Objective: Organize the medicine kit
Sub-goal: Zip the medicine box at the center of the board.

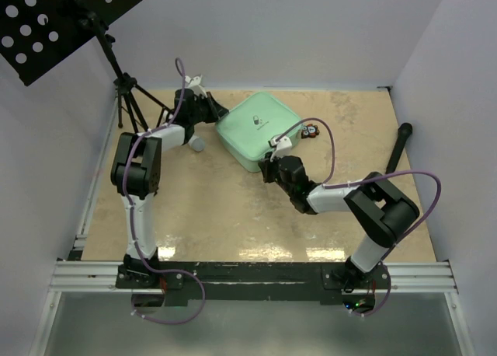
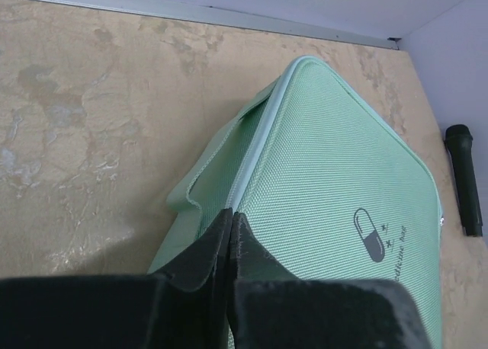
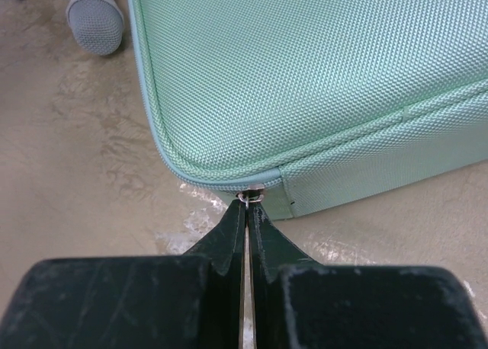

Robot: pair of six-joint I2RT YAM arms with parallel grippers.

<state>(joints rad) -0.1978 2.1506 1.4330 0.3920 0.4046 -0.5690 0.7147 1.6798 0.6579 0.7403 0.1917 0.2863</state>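
Note:
The mint-green medicine kit (image 1: 260, 127) lies zipped shut at the back middle of the table, with its pill logo (image 2: 371, 235) facing up. My left gripper (image 1: 205, 112) is at the kit's left corner. In the left wrist view it (image 2: 231, 214) is shut, with its tips against the kit's side wall beside the fabric handle (image 2: 191, 199); nothing shows between them. My right gripper (image 1: 268, 169) is at the kit's near corner. In the right wrist view it (image 3: 248, 204) is shut on the metal zipper pull (image 3: 251, 196) at the end of the zip seam.
A white-and-grey cylinder (image 1: 196, 144) lies left of the kit and also shows in the right wrist view (image 3: 95, 21). A small black-and-red gadget (image 1: 311, 130) sits right of the kit. A black stick (image 1: 400, 142) lies by the right wall. A stand's tripod (image 1: 128, 92) is at the back left.

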